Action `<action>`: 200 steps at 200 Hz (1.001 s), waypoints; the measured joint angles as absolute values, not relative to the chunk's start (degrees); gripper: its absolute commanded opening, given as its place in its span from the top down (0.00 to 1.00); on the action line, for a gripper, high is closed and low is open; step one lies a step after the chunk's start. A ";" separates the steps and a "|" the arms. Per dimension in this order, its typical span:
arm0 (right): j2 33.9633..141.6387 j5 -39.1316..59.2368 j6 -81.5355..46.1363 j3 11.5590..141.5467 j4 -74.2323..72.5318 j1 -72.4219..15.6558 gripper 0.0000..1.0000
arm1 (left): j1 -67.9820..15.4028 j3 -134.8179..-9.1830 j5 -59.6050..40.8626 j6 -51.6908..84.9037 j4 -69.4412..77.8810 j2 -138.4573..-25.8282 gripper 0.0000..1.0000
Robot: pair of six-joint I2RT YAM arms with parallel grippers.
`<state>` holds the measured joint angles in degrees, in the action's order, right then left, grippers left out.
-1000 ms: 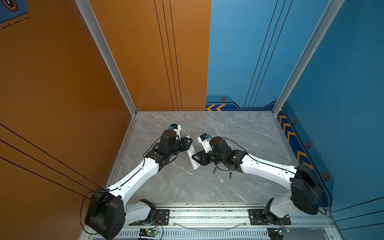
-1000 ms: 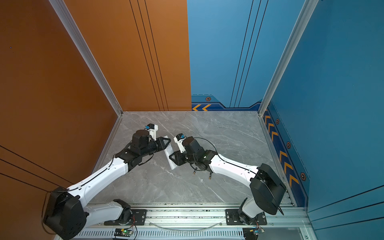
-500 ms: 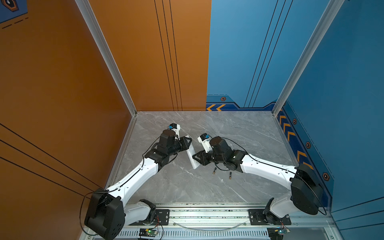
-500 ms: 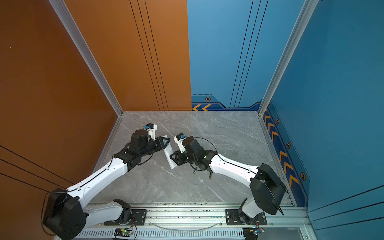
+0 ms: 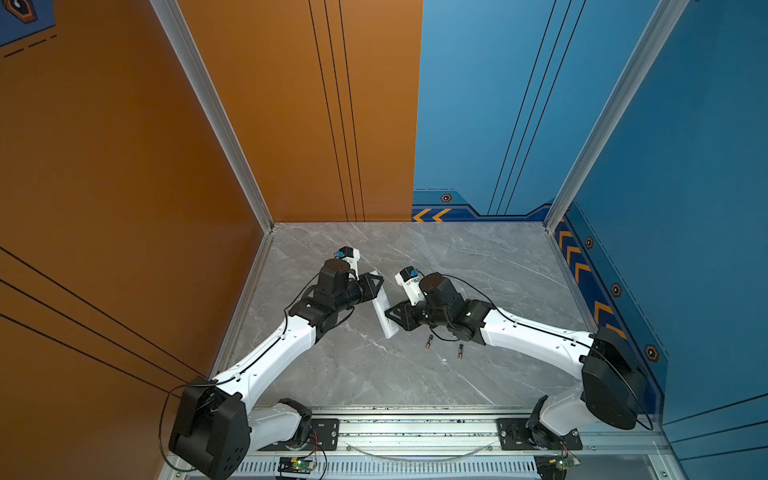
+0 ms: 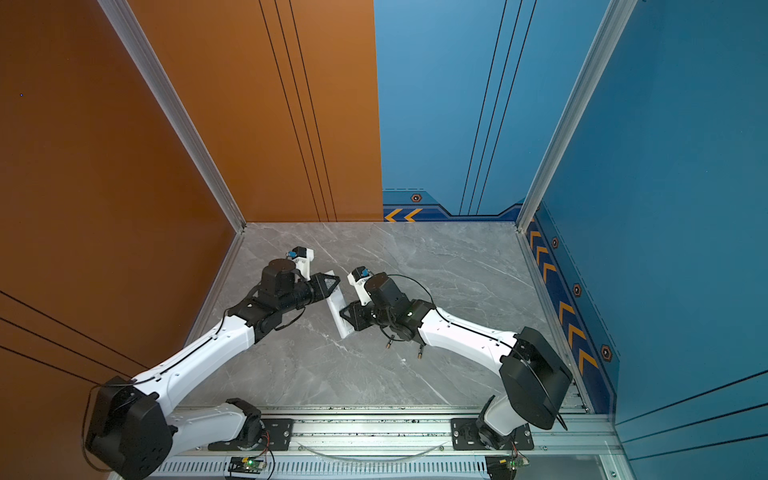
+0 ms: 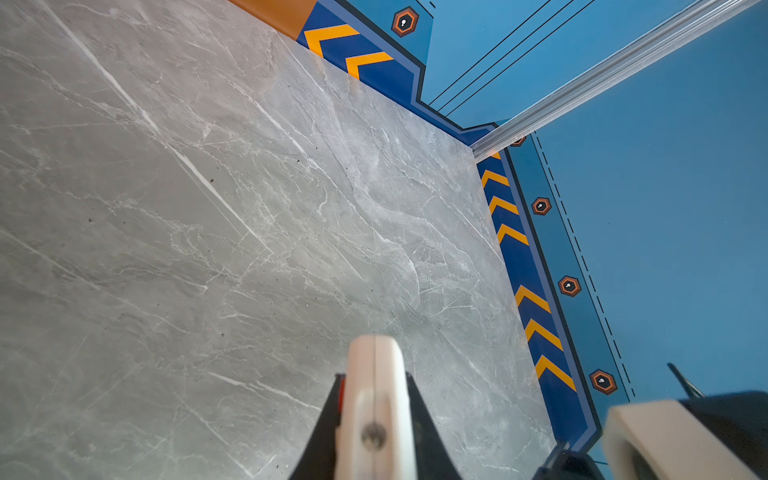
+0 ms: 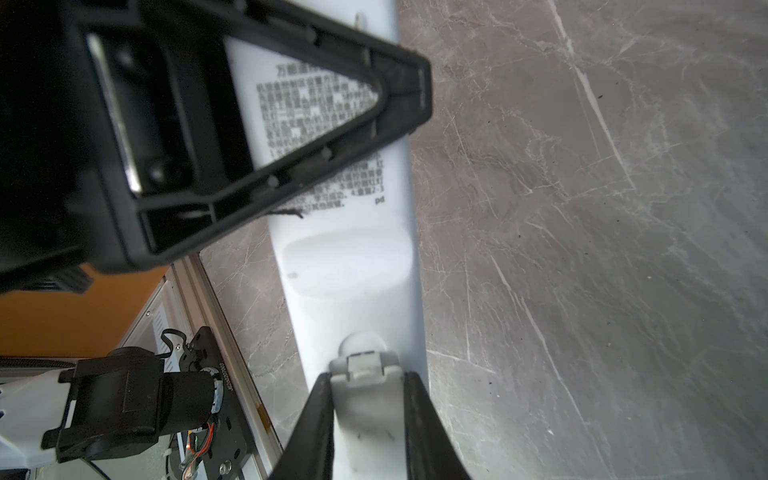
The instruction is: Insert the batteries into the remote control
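Desk: grey veined marble [image 5: 457, 270]; orange wall [image 5: 291, 124] to your left, blue wall [image 5: 478, 104] to your right.
Remote control [image 5: 381, 305]: between both arms, long axis running from the far side toward the near rail.
Left end effector [image 7: 374, 376]: clenched on its far end.
Right end effector [image 8: 365, 378]: part open at its near end.
Batteries [image 5: 428, 340]: both loose on the desk beside the right arm.
Hidden: you see only the printed back; the button face is turned away.
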<state>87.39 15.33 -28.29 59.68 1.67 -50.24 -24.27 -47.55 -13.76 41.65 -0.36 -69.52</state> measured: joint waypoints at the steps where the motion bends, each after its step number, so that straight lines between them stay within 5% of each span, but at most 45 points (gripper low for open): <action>1: 87.39 15.31 -28.29 59.68 1.67 -50.24 0.79 | -24.25 -47.51 -13.76 41.67 -0.36 -69.49 1.00; 200: 87.37 15.40 -26.98 59.68 0.30 -51.42 0.80 | -23.49 -44.31 -14.11 41.87 0.71 -68.79 1.00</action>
